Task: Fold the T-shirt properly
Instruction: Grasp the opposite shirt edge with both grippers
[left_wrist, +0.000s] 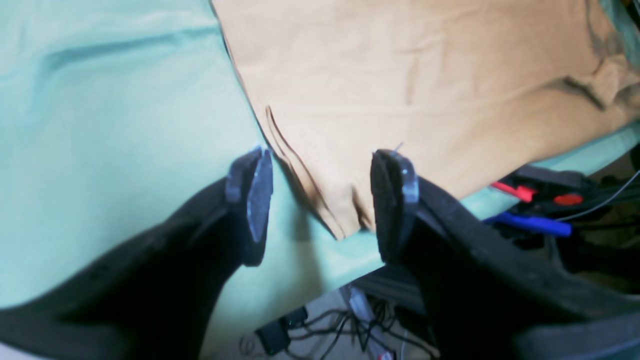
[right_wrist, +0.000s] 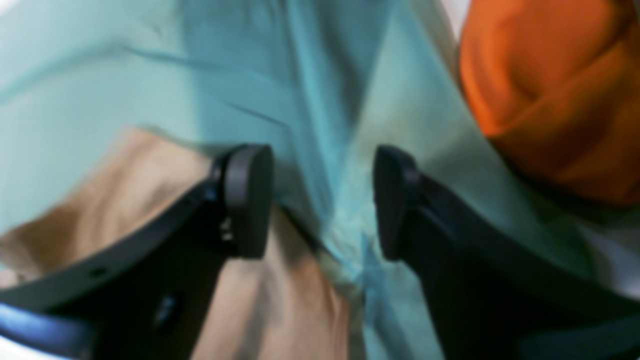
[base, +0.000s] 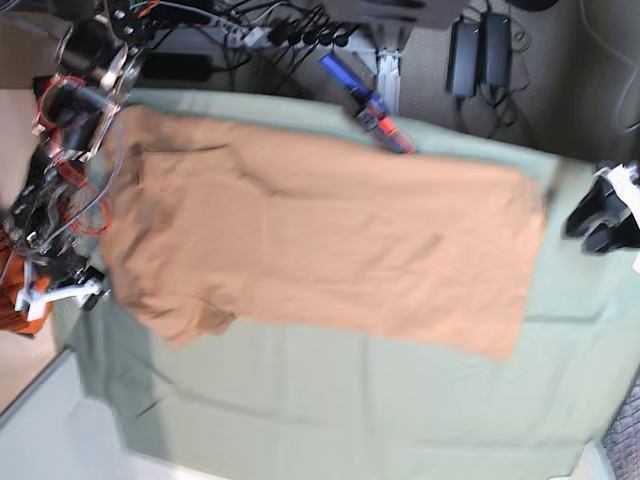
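Left wrist: left gripper (left_wrist: 322, 205) wide, empty, straddling a hem corner of the T-shirt (left_wrist: 425, 95); soft tan cotton, lightly creased, on pale green sheet (left_wrist: 100, 150).
Right wrist: right gripper (right_wrist: 324, 202) wide, empty; sleeve lower left, orange bundle (right_wrist: 550, 95) beyond.
Base: T-shirt flat on the surface, long axis spanning arm to arm.

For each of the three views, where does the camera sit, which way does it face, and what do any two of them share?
Left wrist: behind the open left claw, facing down at a corner of the T-shirt on the green sheet.
Right wrist: behind the open right claw, blurred, facing sheet, shirt edge and an orange bundle.
Base: overhead, looking down on the whole shirt; both arms at the side edges.
All three share the T-shirt and the sheet.
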